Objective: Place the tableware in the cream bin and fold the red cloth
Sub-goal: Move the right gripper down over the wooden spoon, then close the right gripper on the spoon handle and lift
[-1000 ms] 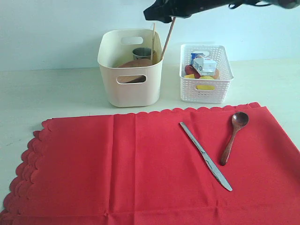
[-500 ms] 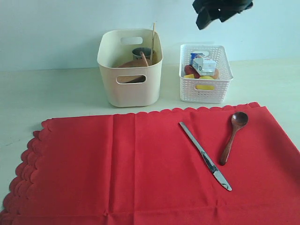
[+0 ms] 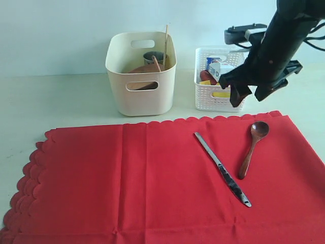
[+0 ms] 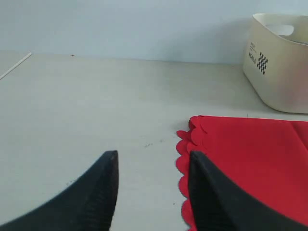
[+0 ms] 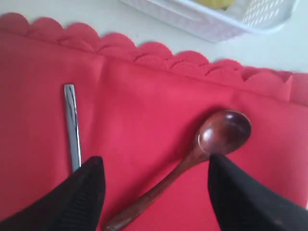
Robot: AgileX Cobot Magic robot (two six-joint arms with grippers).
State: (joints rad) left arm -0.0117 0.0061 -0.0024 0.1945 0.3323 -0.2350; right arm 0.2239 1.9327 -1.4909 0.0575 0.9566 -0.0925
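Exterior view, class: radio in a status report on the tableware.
Left gripper open, empty, at the red cloth edge. Right gripper open, above the dark wooden spoon. Spoon and silver knife on the cloth, not yet in cream bin. Path clear.

Looks like a robot test lab staged as a dining setup: plain pale desk [image 3: 61, 96], blank light-blue wall [image 3: 51, 30], black robot arm [image 3: 284, 35] above a red cloth [image 3: 152, 178].

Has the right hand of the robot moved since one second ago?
Yes. The right hand went rightward and down, from above the tall cream plastic bin to in front of the white lattice basket.
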